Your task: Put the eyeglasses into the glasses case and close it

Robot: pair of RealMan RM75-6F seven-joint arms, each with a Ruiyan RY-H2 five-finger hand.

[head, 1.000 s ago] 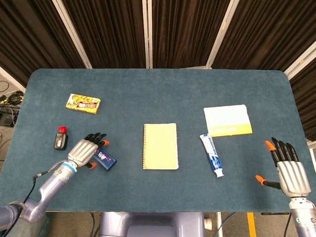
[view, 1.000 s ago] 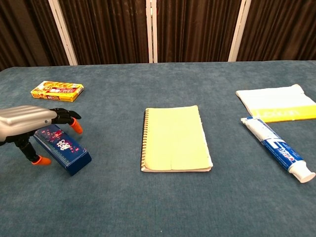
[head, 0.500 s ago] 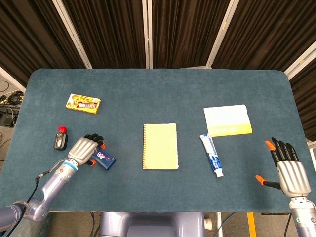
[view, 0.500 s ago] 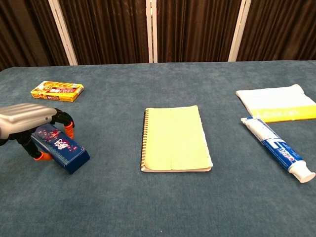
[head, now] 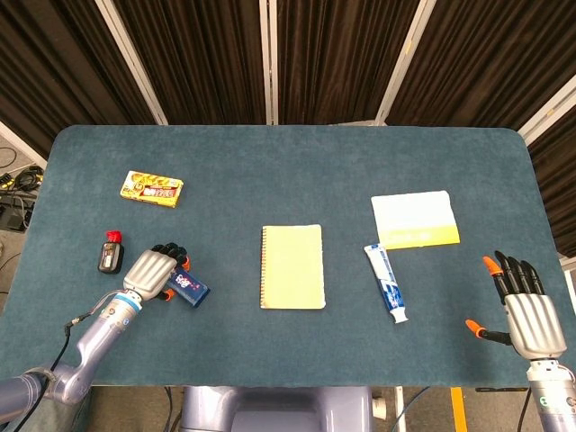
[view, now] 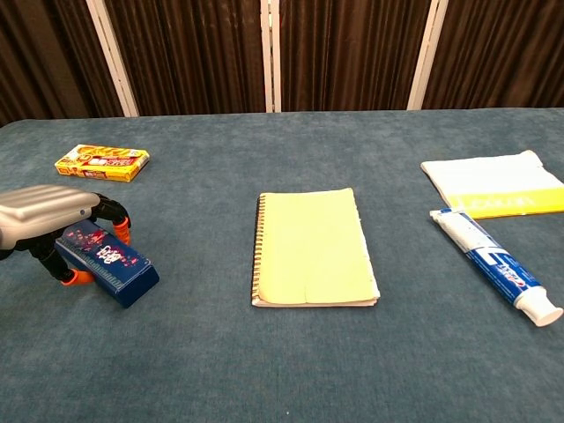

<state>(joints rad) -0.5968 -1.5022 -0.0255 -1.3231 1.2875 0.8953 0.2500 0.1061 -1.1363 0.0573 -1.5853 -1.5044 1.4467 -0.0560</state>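
Observation:
A blue oblong case with a red and white pattern lies at the left front of the table, lid down. My left hand grips its far-left end, fingers curled over the top and thumb against the side. No eyeglasses show in either view. My right hand hovers at the table's front right corner, fingers spread and holding nothing. It appears only in the head view.
A yellow spiral notebook lies mid-table. To its right are a toothpaste tube and a white and yellow folded cloth. A yellow snack box and a small black bottle with a red cap sit at the left.
My left hand's fingers have curled from spread over the case to a grip on its end, and the case has shifted slightly left. The right hand has not moved.

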